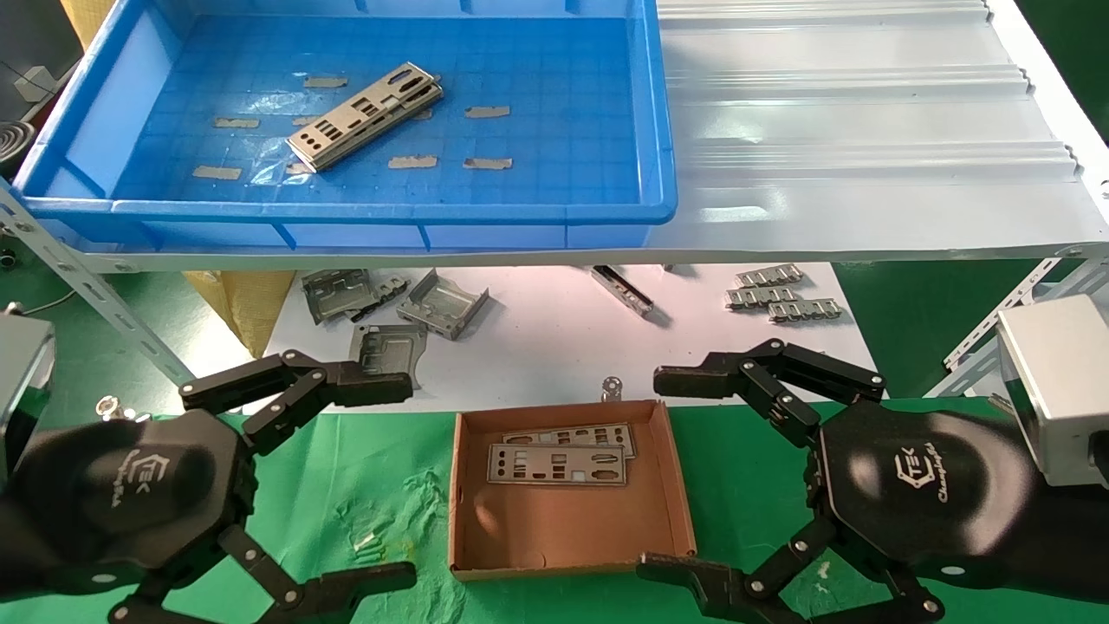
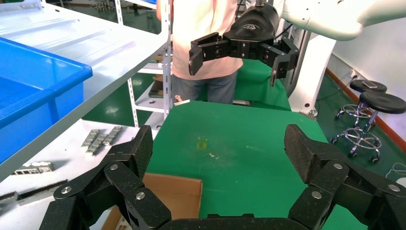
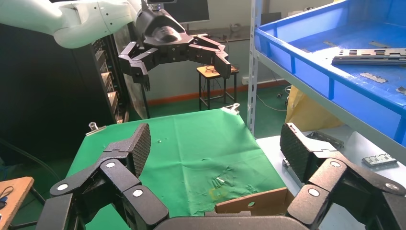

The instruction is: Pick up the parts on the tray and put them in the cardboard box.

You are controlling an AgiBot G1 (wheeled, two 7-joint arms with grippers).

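Hovering low over the green-covered table (image 1: 364,485), both arms idle at its near edge, one on each side of the cardboard box (image 1: 567,529), palms facing inward. Left pincer (image 1: 394,481) spread wide open, holding nothing; one finger reaches toward the white sheet (image 1: 554,338) beyond the cloth, the other lies near the table's front edge. Right pincer (image 1: 671,472) mirrors it, also wide open and empty, fingertips pointing back at the box. Each wrist view shows the opposite pincer suspended above the cloth, jaws apart. Between the two pincers, the cardboard box sits flat on the cloth with two parts (image 1: 559,459) lying overlapped in its far half, near half bare. Beyond the left pincer and up on the white ribbed shelf (image 1: 866,130) sits the tray (image 1: 658,156); more parts (image 1: 364,117) lie in it as a small diagonal stack, tan tape scraps (image 1: 485,112) scattered round them on the gridded floor. Just past the left pincer's far fingertip, under the shelf, bent grey brackets (image 1: 433,303) rest on the white sheet. Past the right pincer, small toothed strips (image 1: 780,295) lie in a cluster on the same sheet, well apart from the box. In the left wrist view a person (image 2: 201,48) stands behind the right pincer.
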